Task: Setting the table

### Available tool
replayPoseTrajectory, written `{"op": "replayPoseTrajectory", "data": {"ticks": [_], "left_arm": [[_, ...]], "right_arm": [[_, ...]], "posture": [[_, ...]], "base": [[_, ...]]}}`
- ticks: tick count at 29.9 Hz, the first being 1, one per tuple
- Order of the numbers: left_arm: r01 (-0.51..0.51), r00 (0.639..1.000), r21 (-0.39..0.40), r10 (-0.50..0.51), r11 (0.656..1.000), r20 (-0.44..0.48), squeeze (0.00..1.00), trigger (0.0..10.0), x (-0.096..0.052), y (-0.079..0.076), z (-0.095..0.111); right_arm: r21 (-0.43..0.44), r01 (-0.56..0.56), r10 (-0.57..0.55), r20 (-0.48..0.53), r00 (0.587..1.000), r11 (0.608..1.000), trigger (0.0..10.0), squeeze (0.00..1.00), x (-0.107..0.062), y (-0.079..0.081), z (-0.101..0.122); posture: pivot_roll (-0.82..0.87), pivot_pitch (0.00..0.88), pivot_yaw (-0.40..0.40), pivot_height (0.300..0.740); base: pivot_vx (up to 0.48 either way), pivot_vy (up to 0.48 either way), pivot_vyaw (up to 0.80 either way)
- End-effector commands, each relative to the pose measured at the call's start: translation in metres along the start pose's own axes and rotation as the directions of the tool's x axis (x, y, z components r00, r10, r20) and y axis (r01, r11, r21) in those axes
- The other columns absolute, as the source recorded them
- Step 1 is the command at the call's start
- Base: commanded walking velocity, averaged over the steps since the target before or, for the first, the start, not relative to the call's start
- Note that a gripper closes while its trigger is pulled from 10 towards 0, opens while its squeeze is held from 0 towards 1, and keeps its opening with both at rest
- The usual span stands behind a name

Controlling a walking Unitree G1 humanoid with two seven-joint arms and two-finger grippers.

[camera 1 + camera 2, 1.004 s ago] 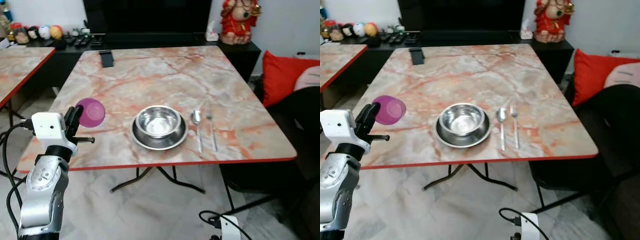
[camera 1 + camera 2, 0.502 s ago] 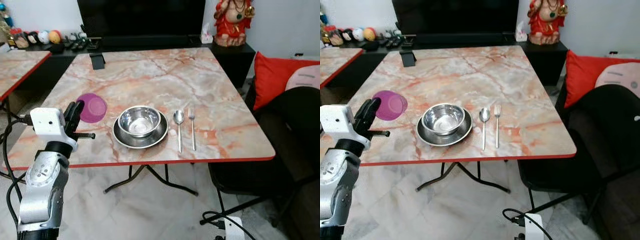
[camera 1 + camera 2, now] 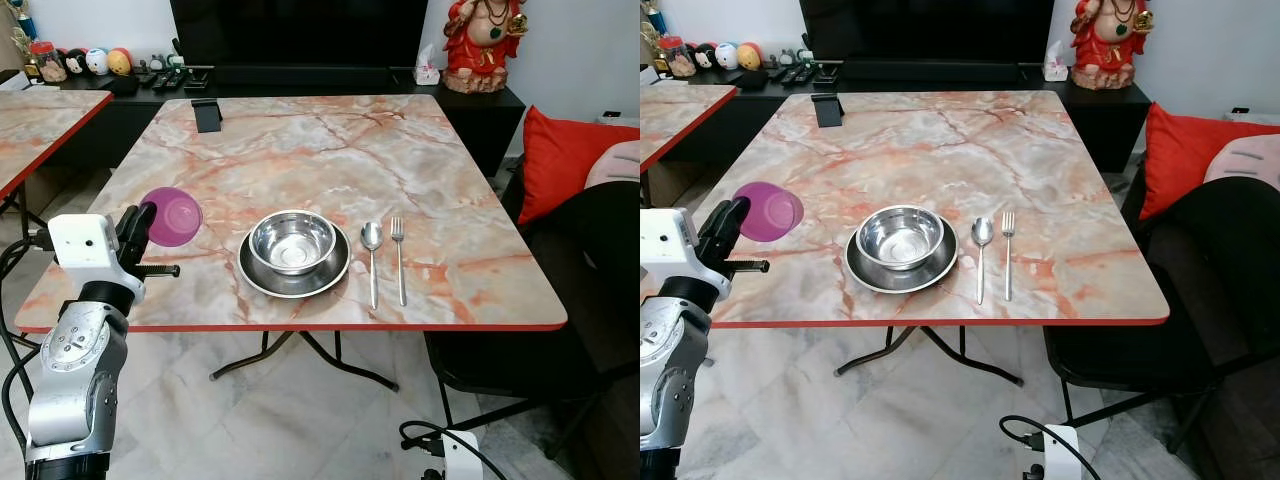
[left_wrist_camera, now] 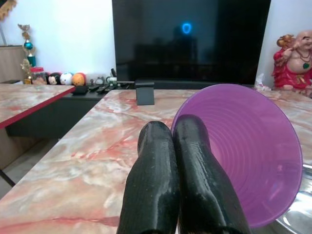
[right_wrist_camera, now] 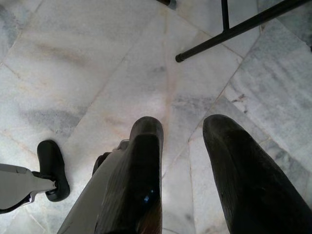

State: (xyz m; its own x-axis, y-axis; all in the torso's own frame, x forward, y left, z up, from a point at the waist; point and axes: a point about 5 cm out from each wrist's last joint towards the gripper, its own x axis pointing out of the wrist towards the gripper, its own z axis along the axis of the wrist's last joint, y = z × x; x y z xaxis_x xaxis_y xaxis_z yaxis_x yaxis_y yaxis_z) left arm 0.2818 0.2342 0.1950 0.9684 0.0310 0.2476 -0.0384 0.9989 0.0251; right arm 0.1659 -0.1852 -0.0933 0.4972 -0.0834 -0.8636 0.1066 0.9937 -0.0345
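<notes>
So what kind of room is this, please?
Most likely a living or dining room in a home. A marble-patterned table is laid with a steel bowl, spoon and fork; behind it stands a large dark TV, and a red cushion lies to the right.

A translucent purple plastic cup [image 3: 171, 216] is tilted on its side, its rim pinched by the left claw [image 3: 136, 222] above the marble-patterned tabletop [image 3: 330, 150] near its left edge. A shiny steel bowl [image 3: 292, 241] sits upright in a steel plate [image 3: 335, 273]. Just right lie a spoon [image 3: 372, 255] and fork [image 3: 399, 255], parallel.
</notes>
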Motion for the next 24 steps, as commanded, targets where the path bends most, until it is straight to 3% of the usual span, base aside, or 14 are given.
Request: {"op": "replayPoseTrajectory", "data": {"ticks": [1, 7, 24], "left_arm": [[-0.006, 1.000, 0.000, 0.006, 1.000, 0.007, 0.00, 10.0, 0.0023, 0.0024, 0.0047], [-0.013, 1.000, -0.016, 0.013, 1.000, 0.014, 0.00, 10.0, 0.0038, 0.0028, 0.0065], [-0.007, 1.000, -0.030, 0.008, 1.000, 0.023, 0.00, 10.0, 0.0060, 0.0010, 0.0091]], "right_arm": [[-0.004, -0.006, 0.006, 0.005, 1.000, 1.000, 10.0, 0.00, 0.0005, 0.0019, 0.0031], [-0.014, -0.010, 0.010, 0.002, 1.000, 1.000, 10.0, 0.00, 0.0005, 0.0022, 0.0029], [-0.023, -0.015, 0.015, -0.005, 1.000, 1.000, 10.0, 0.00, 0.0005, 0.0029, 0.0021]], "posture": [[-0.03, 0.000, 0.005, 0.707], [-0.03, 0.000, 0.008, 0.707], [-0.03, 0.000, 0.011, 0.707]], "base": [[0.000, 0.000, 0.00], [0.000, 0.000, 0.00], [0.272, 0.000, 0.00]]}}
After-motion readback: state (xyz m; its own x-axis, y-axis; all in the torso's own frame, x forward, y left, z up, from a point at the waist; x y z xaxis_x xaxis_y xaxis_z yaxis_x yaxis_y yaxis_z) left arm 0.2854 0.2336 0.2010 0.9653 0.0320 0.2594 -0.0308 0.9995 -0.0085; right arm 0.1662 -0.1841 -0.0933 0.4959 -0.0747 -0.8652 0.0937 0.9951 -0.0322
